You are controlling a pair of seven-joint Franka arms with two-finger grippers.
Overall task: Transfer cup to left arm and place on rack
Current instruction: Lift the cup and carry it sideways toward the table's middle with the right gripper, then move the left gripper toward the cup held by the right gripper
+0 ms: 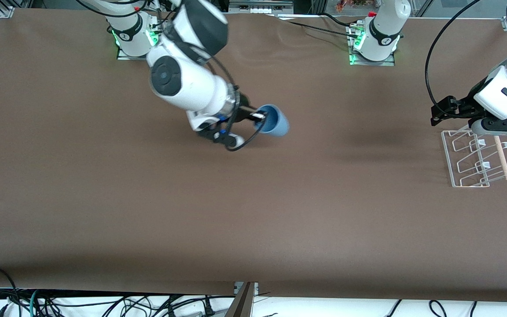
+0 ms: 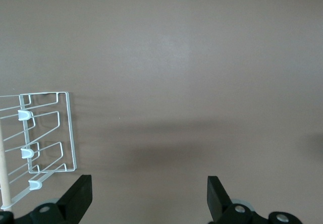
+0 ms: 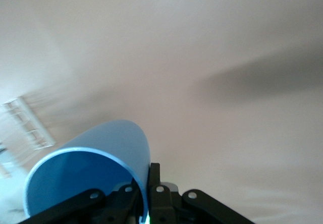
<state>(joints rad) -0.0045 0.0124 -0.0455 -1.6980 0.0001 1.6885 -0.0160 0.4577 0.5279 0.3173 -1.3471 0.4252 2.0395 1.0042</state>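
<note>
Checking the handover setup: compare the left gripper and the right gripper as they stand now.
The right gripper is shut on the cup, pinching its rim; the left gripper is open and holds nothing. The right gripper carries the tilted cup over the middle of the table; the left gripper hangs by the rack at the left arm's end. Both have black fingers.

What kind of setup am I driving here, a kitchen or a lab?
Most likely a robotics lab bench: two arm bases bolted to a brown-covered table, loose cables along its edge, and just a cup and rack.
</note>
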